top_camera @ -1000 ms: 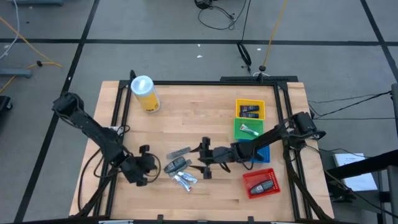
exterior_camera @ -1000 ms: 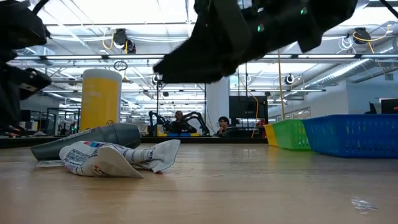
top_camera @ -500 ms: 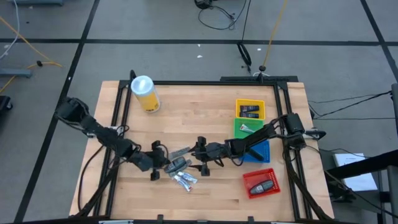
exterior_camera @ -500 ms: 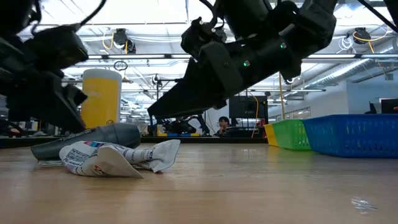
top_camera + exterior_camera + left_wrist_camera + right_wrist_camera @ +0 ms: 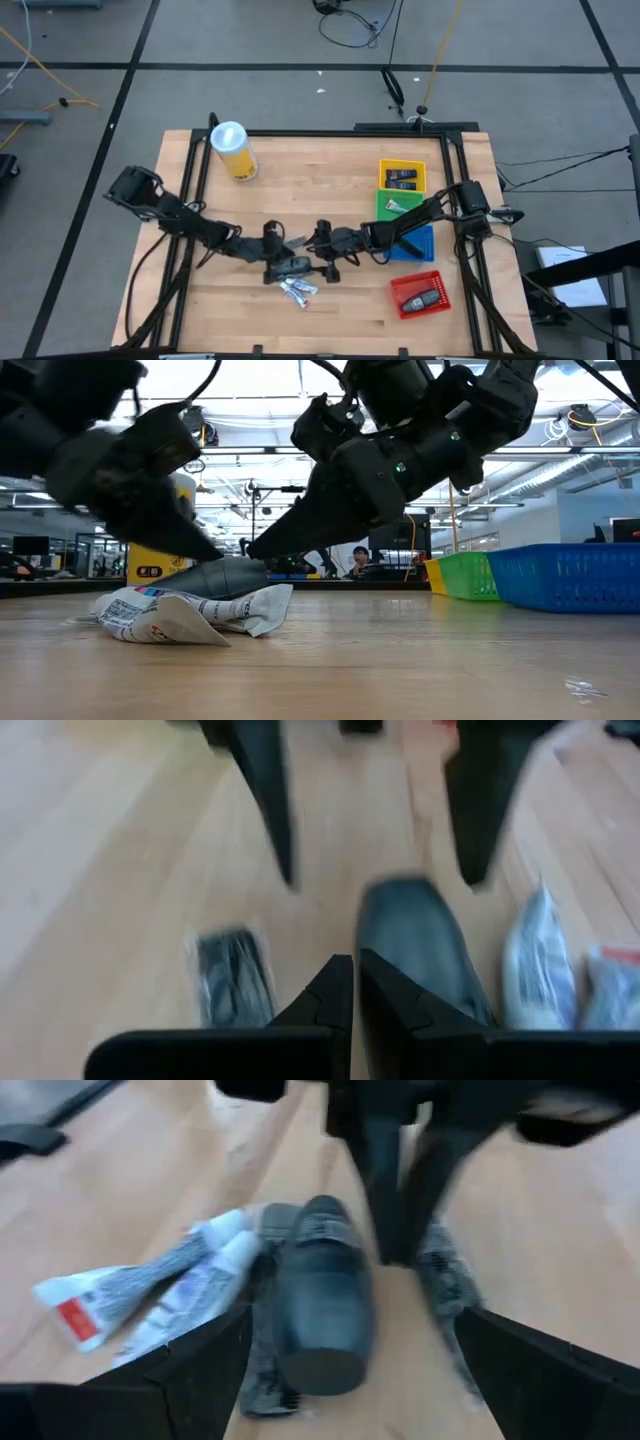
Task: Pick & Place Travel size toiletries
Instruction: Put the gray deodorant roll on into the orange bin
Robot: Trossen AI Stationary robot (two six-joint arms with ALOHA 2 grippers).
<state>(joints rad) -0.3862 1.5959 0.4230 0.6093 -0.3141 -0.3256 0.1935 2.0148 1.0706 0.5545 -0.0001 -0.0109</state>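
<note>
Dark tube (image 5: 322, 1285) btwn end effectors, left (image 5: 355, 982) clenched empty, right (image 5: 345, 1370) spread wide.

The left gripper (image 5: 283, 249) and right gripper (image 5: 312, 252) met over the tube (image 5: 292, 266), sachets (image 5: 299, 290) before it, trays (image 5: 403, 207) to the right.

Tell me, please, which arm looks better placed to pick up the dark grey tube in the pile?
Probably the right. The right pincer is open, its fingers spread either side of the dark grey tube. The left pincer is as close but shut, so it would first need to open.
</note>
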